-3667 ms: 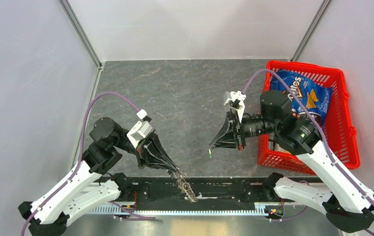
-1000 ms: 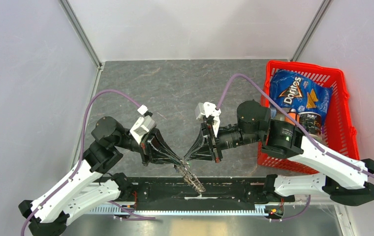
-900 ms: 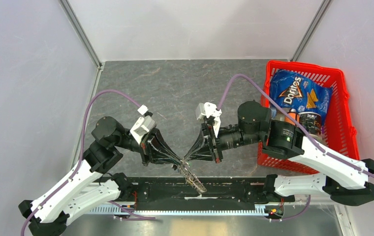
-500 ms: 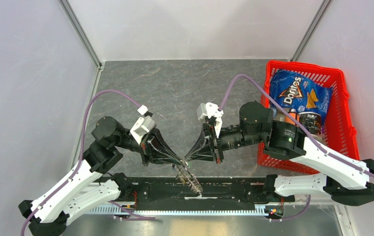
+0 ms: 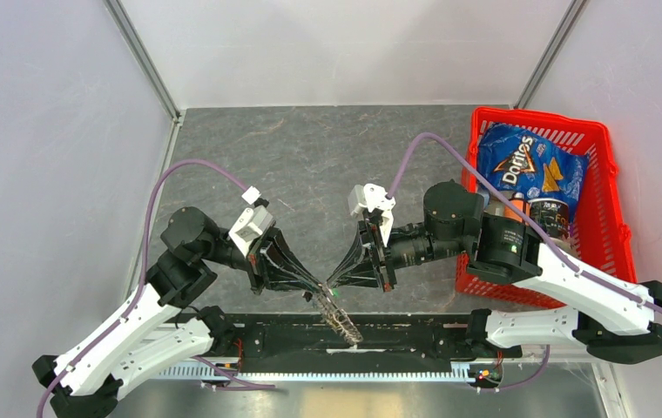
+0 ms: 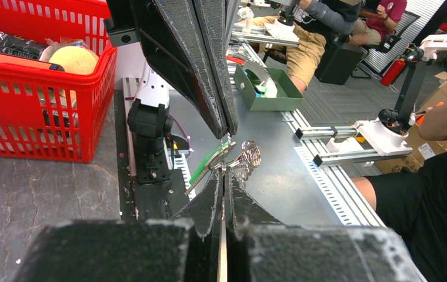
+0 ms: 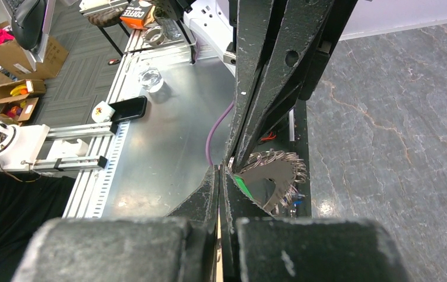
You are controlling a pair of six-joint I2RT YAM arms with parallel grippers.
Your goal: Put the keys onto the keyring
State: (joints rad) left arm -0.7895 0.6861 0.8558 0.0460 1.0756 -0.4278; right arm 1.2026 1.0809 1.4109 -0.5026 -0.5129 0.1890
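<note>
The keyring (image 5: 338,320), a toothed bunch of grey metal, hangs over the table's near edge from my left gripper (image 5: 320,292), which is shut on its upper rim. My right gripper (image 5: 331,284) meets it tip to tip, shut on the green-headed key (image 5: 334,293). In the left wrist view my left gripper (image 6: 223,174) pinches the keyring (image 6: 249,154), and the green key (image 6: 204,169) slants down-left from the right gripper's fingers (image 6: 209,88). In the right wrist view my right gripper (image 7: 219,170) is closed, with the green key (image 7: 243,186) against the keyring (image 7: 277,173).
A red basket (image 5: 617,226) stands at the right, holding a blue chip bag (image 5: 528,170) and a can (image 5: 547,212). A black rail (image 5: 415,335) runs along the near table edge under the grippers. The left wrist view shows the red basket (image 6: 33,135).
Since the oldest frame my right gripper has swung left with the green key to meet the left gripper. Over the last second both arms have barely moved; the green key now shows at the ring.
</note>
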